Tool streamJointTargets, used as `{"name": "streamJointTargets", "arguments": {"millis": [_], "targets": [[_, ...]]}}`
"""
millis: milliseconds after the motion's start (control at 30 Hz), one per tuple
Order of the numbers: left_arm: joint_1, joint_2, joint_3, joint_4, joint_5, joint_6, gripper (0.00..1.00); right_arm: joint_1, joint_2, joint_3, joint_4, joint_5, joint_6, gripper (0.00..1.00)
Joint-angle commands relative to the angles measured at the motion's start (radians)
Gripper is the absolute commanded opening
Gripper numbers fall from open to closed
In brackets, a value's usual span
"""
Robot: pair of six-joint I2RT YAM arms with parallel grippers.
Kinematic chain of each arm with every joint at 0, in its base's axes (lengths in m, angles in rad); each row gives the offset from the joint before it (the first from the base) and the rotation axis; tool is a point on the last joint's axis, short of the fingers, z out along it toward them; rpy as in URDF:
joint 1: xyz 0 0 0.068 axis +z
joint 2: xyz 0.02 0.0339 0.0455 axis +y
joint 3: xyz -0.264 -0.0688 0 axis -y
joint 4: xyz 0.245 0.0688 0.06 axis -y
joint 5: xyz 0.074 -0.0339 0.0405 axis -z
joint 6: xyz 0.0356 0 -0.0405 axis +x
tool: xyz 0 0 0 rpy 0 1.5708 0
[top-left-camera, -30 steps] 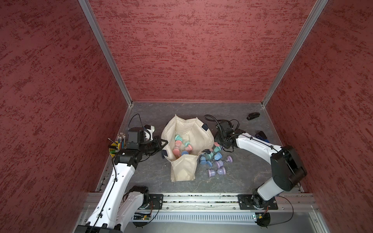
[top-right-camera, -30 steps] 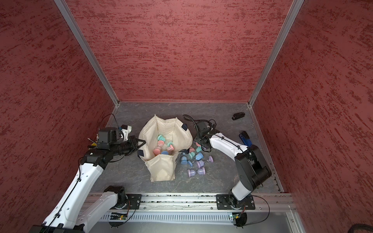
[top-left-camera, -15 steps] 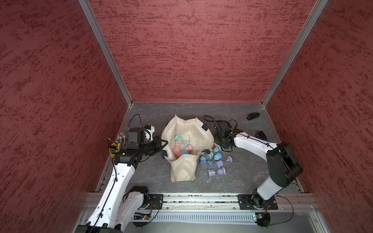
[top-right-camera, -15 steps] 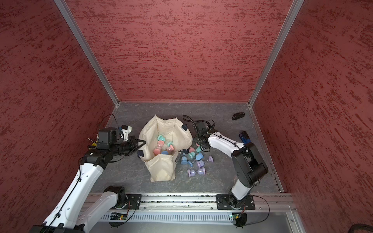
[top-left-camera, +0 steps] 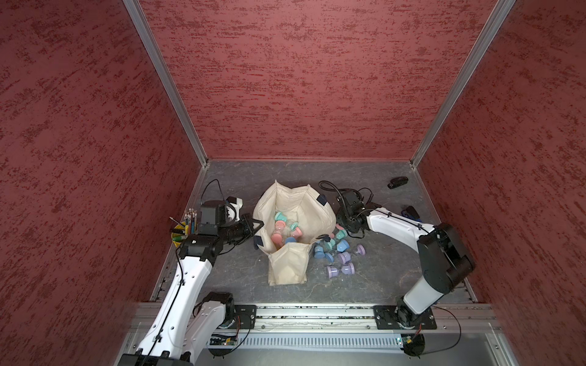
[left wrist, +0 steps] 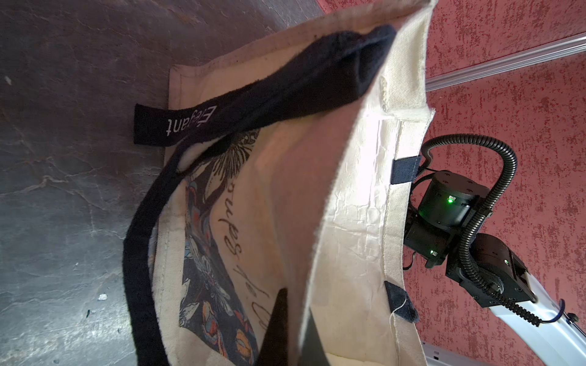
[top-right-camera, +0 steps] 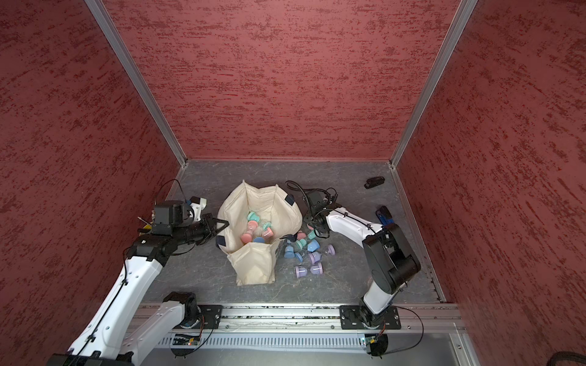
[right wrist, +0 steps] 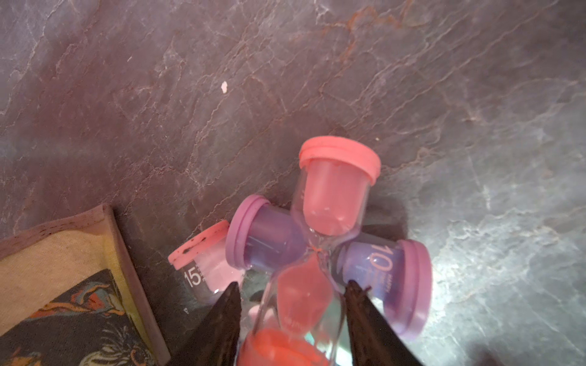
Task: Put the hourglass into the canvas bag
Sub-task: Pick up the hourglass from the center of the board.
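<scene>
- While the left gripper (top-left-camera: 256,227) is clamped shut on the rim of the canvas bag (top-left-camera: 299,202), the tote stands open-mouthed on the grey table (top-left-camera: 374,285), roughly midway between the two arms in both top views
- Seen from the left wrist, its dark fingers (left wrist: 276,326) pinch the cream edge of the fabric, and the navy strap (left wrist: 222,126) drapes down the printed outer side
- Several hourglasses in the bag (top-left-camera: 285,228), capped in teal, pink and blue, lie together inside
- A loose pile (top-left-camera: 336,250) of blue, teal and purple ones lies on the table just beside the bag, on the right arm's side
- The right gripper (right wrist: 293,283) is down at that pile with its jaws apart, one on each side of the pink hourglass (right wrist: 334,190); a sliver of gap shows between one finger and the glass, so it straddles rather than holds
- That pink hourglass is outside the bag, lying across a purple hourglass (right wrist: 385,272) marked 10, with a corner of the bag close by
- A yellow pencil cup (top-left-camera: 185,229) sits by the left arm, and a small black object (top-left-camera: 398,183) lies near the far corner, well apart from the rest
</scene>
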Motion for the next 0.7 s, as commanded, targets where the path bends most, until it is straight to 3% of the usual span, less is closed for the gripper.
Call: {"name": "streamJointTargets", "arguments": {"millis": [0, 567, 667], "targets": [[0.009, -0.018, -0.009, 0.022, 0.011, 0.024, 0.0, -0.002, 0.024, -0.001, 0.013, -0.014, 0.018, 0.54], [0.015, -0.023, -0.021, 0.024, 0.016, 0.028, 0.0, 0.0, 0.025, -0.013, 0.013, -0.016, 0.025, 0.56], [0.017, -0.025, -0.022, 0.024, 0.016, 0.029, 0.0, 0.004, 0.025, -0.012, 0.01, -0.015, 0.026, 0.52]]}}
